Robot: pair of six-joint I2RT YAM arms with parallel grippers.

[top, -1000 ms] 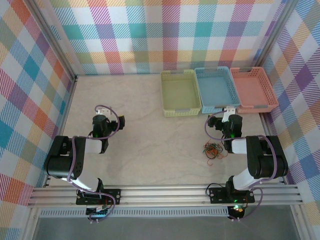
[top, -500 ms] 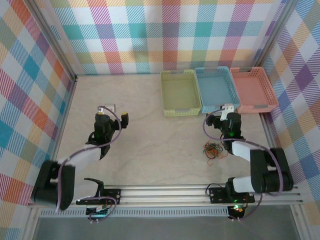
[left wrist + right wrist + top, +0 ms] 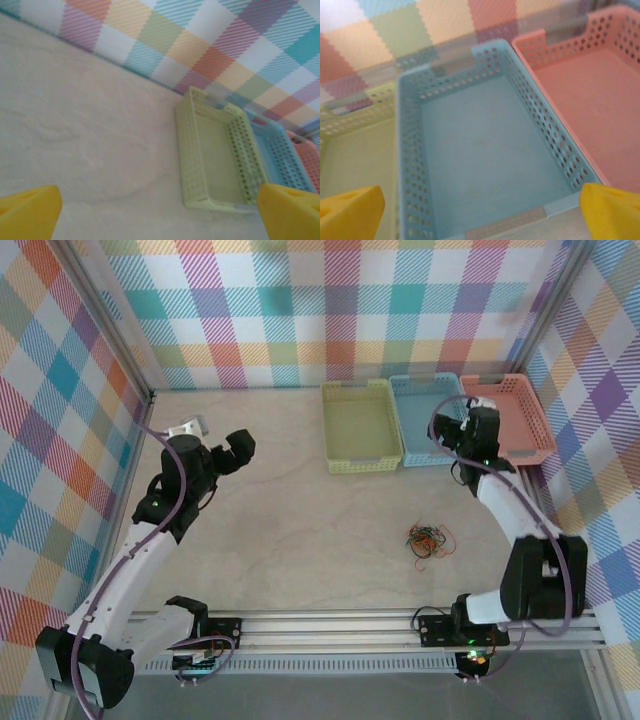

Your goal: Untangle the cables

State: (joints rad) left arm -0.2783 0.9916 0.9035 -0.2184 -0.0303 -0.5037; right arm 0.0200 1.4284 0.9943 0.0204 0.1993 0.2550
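The cables (image 3: 428,538) lie in one small tangled heap of thin red, orange, black and yellow-green wires on the table, right of centre, and nothing is touching them. My left gripper (image 3: 240,445) hangs over the left half of the table, far from the heap. In the left wrist view its yellow fingertips (image 3: 27,212) stand wide apart, so that gripper (image 3: 160,220) is open and empty. My right gripper (image 3: 443,428) is raised over the near edge of the blue basket, well behind the heap. In the right wrist view it (image 3: 480,220) is also open with nothing between its fingertips (image 3: 612,210).
Three baskets stand in a row at the back right: yellow-green (image 3: 360,426), blue (image 3: 430,410) and pink (image 3: 510,415), all empty. The left wrist view faces the yellow-green basket (image 3: 215,160). The right wrist view looks into the blue basket (image 3: 410,150). Checked walls enclose the table.
Both arms have risen and stretched out. The left gripper swung up and back over the left side. The right gripper left the spot beside the heap and moved back to the blue basket.
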